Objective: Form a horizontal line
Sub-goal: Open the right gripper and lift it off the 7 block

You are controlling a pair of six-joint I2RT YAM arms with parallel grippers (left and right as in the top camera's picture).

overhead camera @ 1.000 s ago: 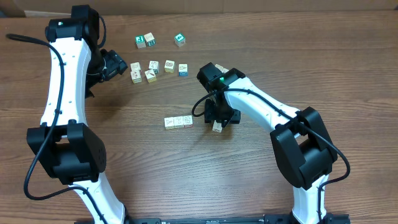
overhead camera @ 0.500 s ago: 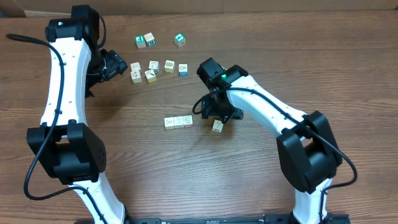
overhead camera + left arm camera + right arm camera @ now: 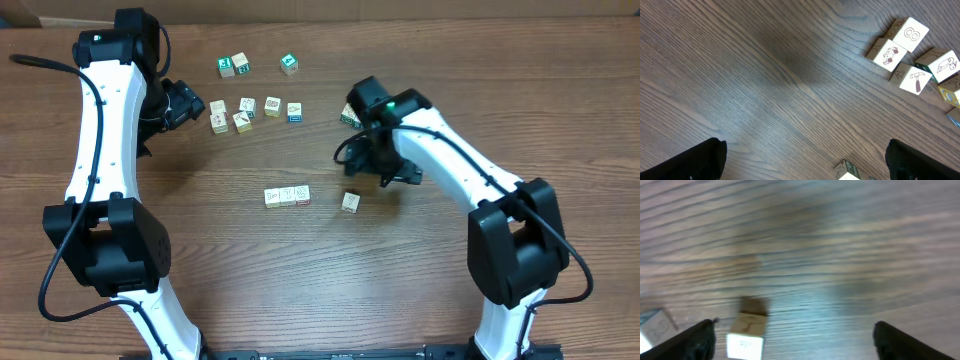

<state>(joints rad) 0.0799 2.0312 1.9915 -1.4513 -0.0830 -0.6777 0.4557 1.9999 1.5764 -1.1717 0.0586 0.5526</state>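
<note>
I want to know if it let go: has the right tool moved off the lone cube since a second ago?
Yes. The right tool has drawn away from the lone cube, farther from the row of three cubes, which stayed put.

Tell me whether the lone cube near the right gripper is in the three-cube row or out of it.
Out. The cube sits apart from the row, with a clear gap between them.

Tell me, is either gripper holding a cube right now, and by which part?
Nothing is held. The right gripper stands open, with the loose cube lying free on the table; the left gripper is open and empty too.
</note>
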